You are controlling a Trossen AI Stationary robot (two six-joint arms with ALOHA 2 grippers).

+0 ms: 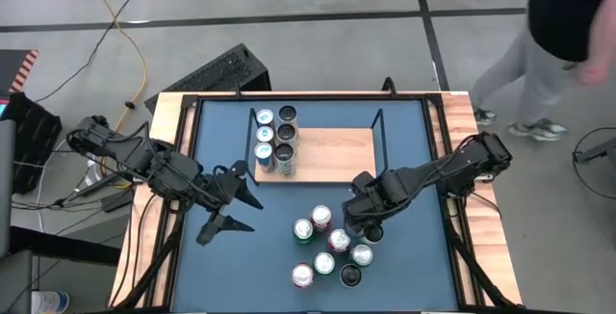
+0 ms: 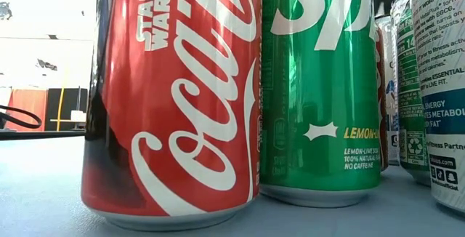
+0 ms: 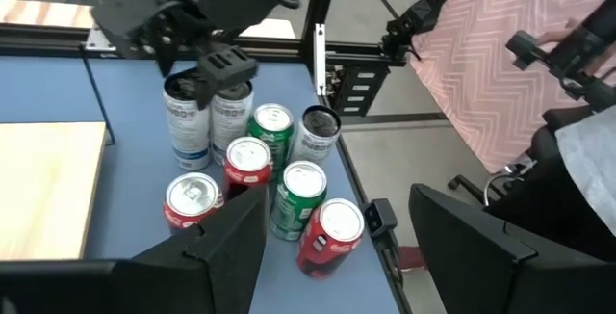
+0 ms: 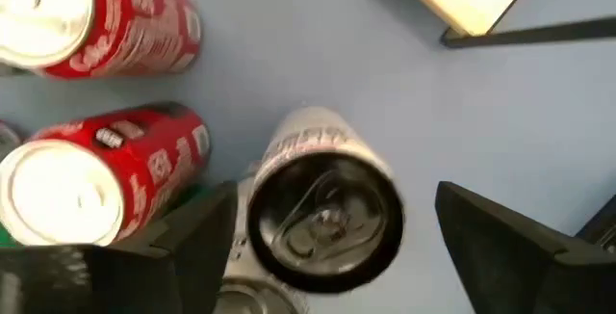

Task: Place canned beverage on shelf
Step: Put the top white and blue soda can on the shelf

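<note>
The shelf (image 1: 332,155), a light-wood board with a black wire frame, lies at the table's far middle. Several cans (image 1: 275,135) stand upright on its left end. A cluster of upright cans (image 1: 327,248) stands on the blue tabletop near the shelf: red, green and white ones. My right gripper (image 1: 369,229) is open above the cluster's far right. In the right wrist view its fingers (image 4: 500,247) stand on either side of a white can with a black top (image 4: 322,208), and I see no touch. My left gripper (image 1: 229,206) is open and empty, left of the cluster.
The low view is filled by a red cola can (image 2: 174,99), a green soda can (image 2: 320,84) and white cans (image 2: 439,84). The shelf's right part (image 1: 346,155) is bare wood, with an upright rail (image 1: 378,131). A person (image 1: 563,25) stands beyond the table's far right corner.
</note>
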